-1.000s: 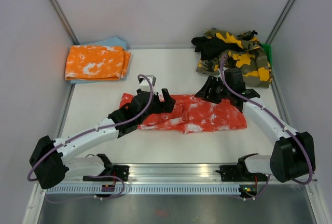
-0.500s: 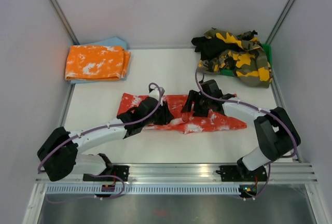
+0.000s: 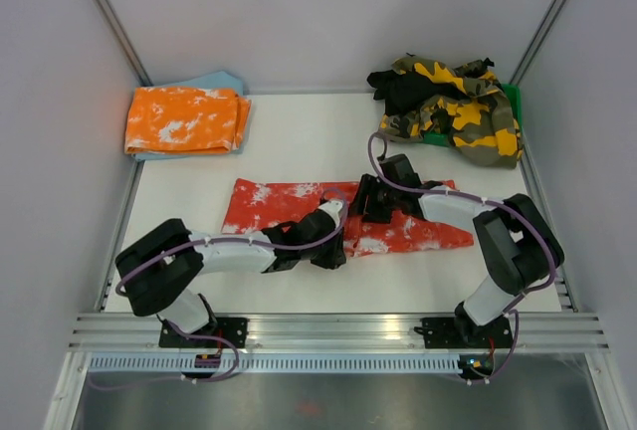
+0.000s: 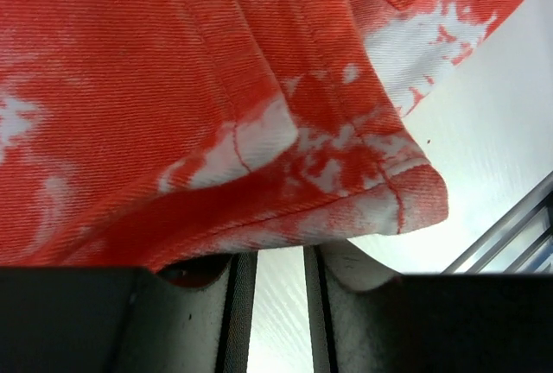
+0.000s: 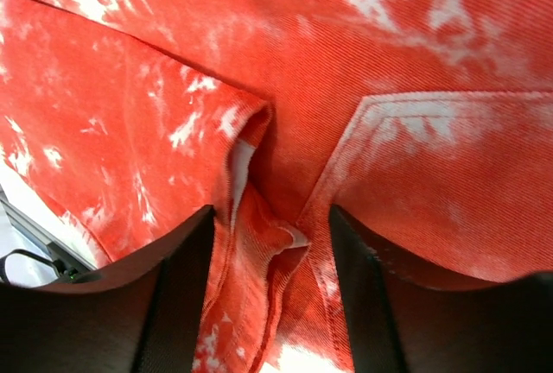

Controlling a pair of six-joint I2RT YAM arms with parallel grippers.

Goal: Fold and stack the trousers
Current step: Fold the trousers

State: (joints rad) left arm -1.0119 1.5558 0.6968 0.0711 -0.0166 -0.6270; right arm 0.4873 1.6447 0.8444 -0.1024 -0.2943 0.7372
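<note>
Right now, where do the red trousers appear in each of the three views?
Top external: red trousers spread across the middle of the white table.
Left wrist: trousers fill the upper picture, hem corner at right.
Right wrist: trousers fill almost everything.
Shared landmark: the white table beside the cloth.

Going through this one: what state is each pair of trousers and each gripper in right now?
red trousers: laid out flat and long, not yet folded short.
orange trousers: folded, lying on a blue cloth, back left.
camouflage and black trousers: crumpled heap, back right.
left gripper: nearly closed at the red trousers' near hem; grip unclear.
right gripper: open, straddling a raised fold of the red trousers.
</note>
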